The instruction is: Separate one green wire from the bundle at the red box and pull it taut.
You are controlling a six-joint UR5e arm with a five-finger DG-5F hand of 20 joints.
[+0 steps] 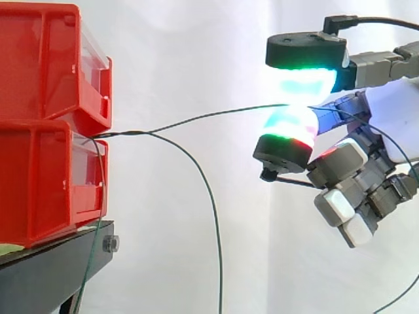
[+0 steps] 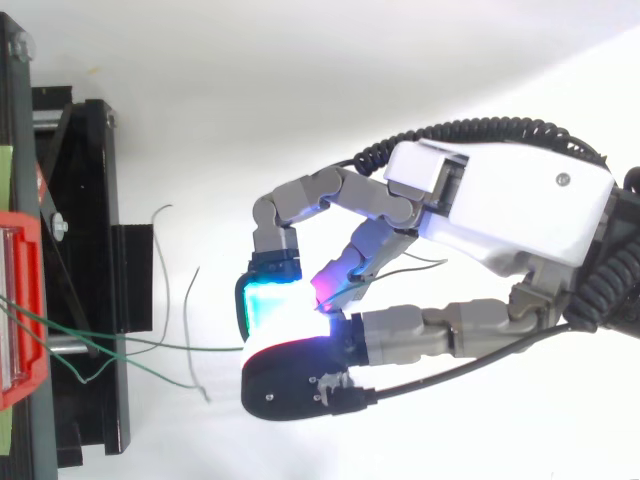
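Held one green wire (image 1: 209, 116) pinched between two facing fingertips (image 1: 304, 84) of the hand (image 2: 500, 210), the upper pad glowing cyan and green, the lower cyan with a red rim. Had the other fingers curled below and behind the pinch, closed on nothing. Ran in a shallow, almost straight line through open air, from the pinch at the side view's right down to the twisted bundle (image 1: 124, 135) at the left. Met that bundle at the seam between the upper red bin (image 1: 39, 59) and the lower red bin (image 1: 39, 183), right at their front edges.

Hung from the same bundle as a second green wire (image 1: 208, 190), in a wide arc that dropped out past the bottom edge, well apart from the hand. Stood stacked on a black stand (image 1: 52, 268) at the far left, with both bins cut off by the left edge. Showed only white curtain (image 1: 183, 52) between bins and hand, so broad free room along the held wire.

Vanished, from above, into the bright glow of the pads, with the contact itself washed out. Trailed on past the pinch in front of a finger and the palm, plain to see in the side view. Crossed as several thin strands near the stand in the top view, too fine to tell apart. Ended at the right edge, with the arm cut off.
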